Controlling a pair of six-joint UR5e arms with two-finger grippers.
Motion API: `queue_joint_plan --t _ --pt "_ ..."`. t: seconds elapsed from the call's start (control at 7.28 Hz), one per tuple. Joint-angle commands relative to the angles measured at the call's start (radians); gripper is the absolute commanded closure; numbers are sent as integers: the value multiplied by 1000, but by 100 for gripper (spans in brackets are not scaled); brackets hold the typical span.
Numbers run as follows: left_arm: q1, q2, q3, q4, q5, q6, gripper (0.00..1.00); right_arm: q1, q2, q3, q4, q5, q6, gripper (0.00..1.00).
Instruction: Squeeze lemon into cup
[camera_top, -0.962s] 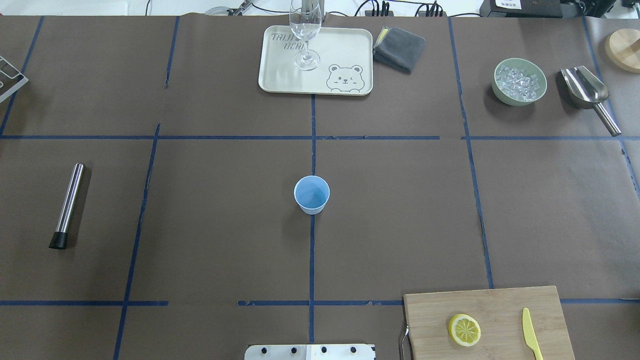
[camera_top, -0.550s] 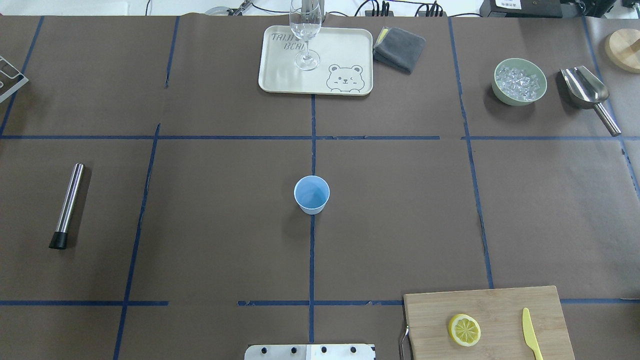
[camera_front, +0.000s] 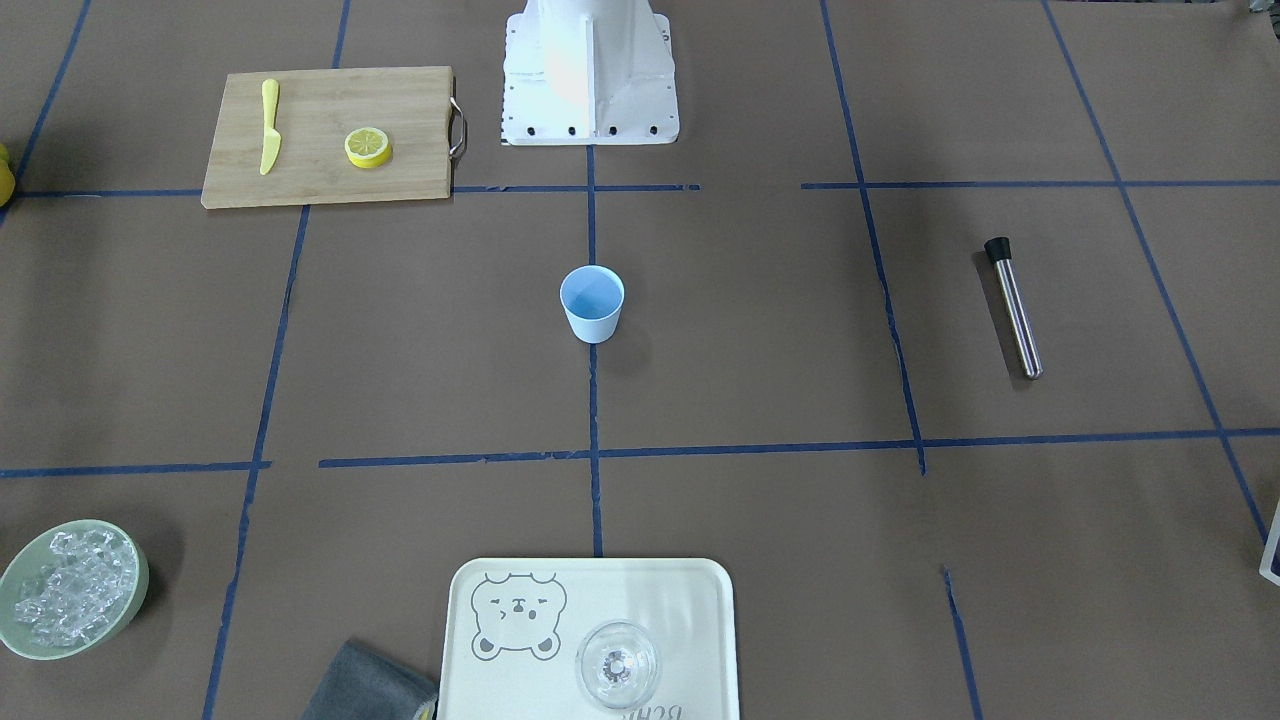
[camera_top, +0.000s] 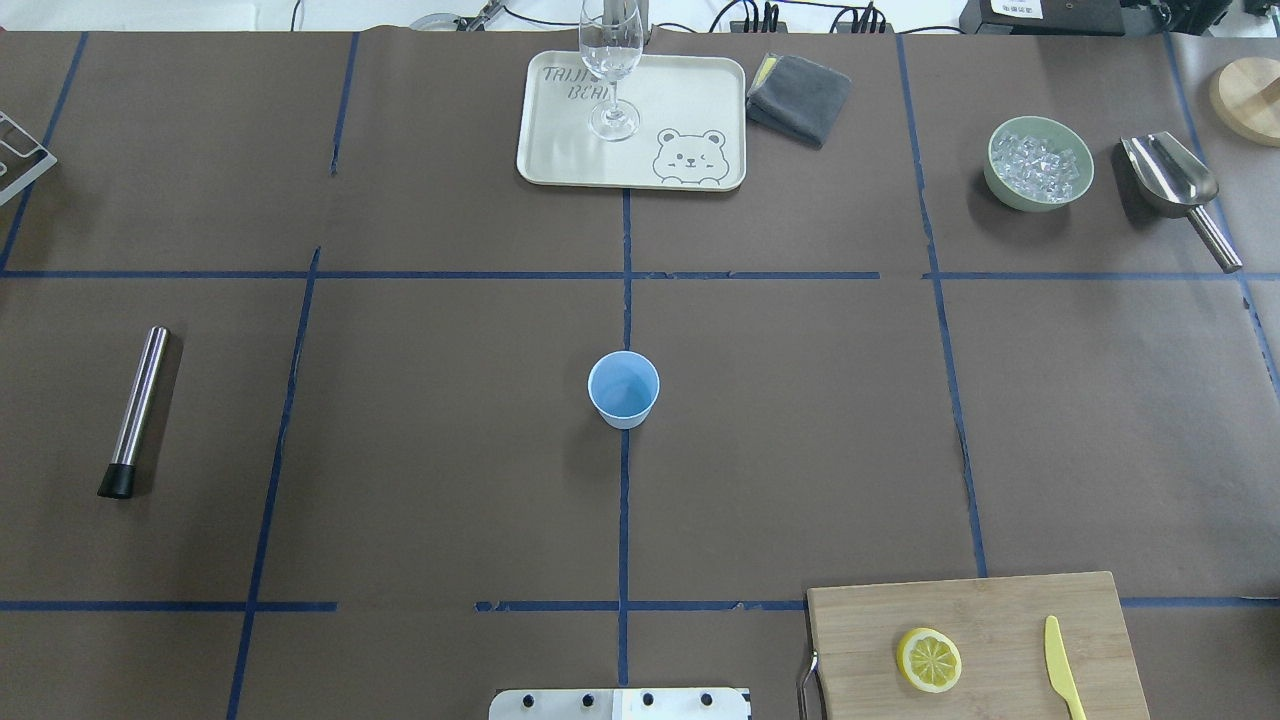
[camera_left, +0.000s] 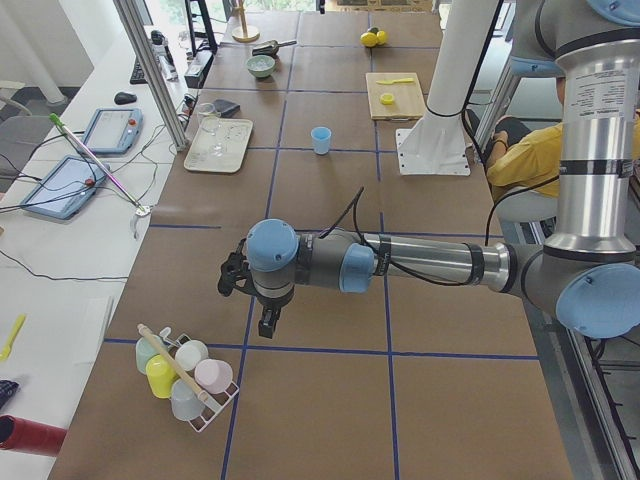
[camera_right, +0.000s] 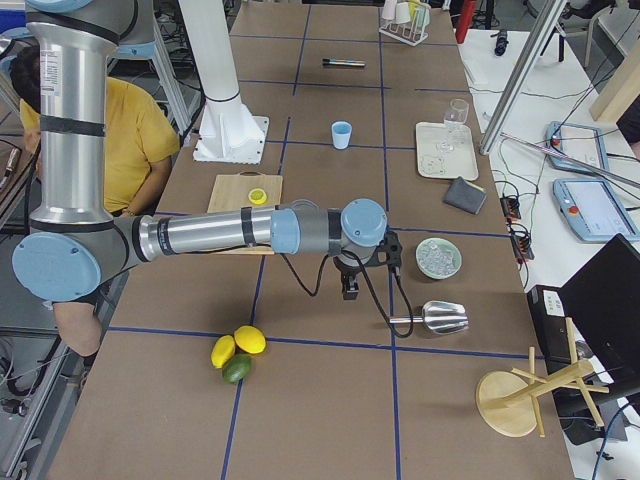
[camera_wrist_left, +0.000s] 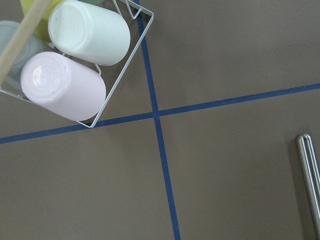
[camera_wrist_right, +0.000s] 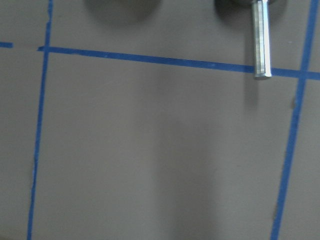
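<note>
The lemon (camera_top: 929, 660), a round yellow piece with its cut face up, lies on the wooden cutting board (camera_top: 1000, 605) at the near right; it also shows in the front view (camera_front: 368, 147). The light blue cup (camera_top: 623, 389) stands upright at the table's centre (camera_front: 592, 303). Neither gripper shows in the overhead or front views. The left gripper (camera_left: 268, 325) hangs over the table's left end near a rack of cups. The right gripper (camera_right: 350, 290) hangs over the right end near the ice bowl. I cannot tell whether either is open or shut.
A yellow plastic knife (camera_top: 1062, 668) lies on the board. A tray (camera_top: 690, 90) with a clear glass (camera_top: 611, 70) and a grey cloth (camera_top: 798, 97) sit at the back. A green bowl of ice (camera_top: 1039, 163) and metal scoop (camera_top: 1175, 185) are far right. A steel muddler (camera_top: 135, 410) lies left.
</note>
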Motion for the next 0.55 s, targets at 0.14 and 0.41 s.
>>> queue_joint_plan --t 0.14,0.41 --pt "1 38 19 -125 -3 -3 0 -237 -3 161 1 -22 109 0" --pt "1 43 23 -143 1 -3 0 -435 9 299 2 -119 346 0"
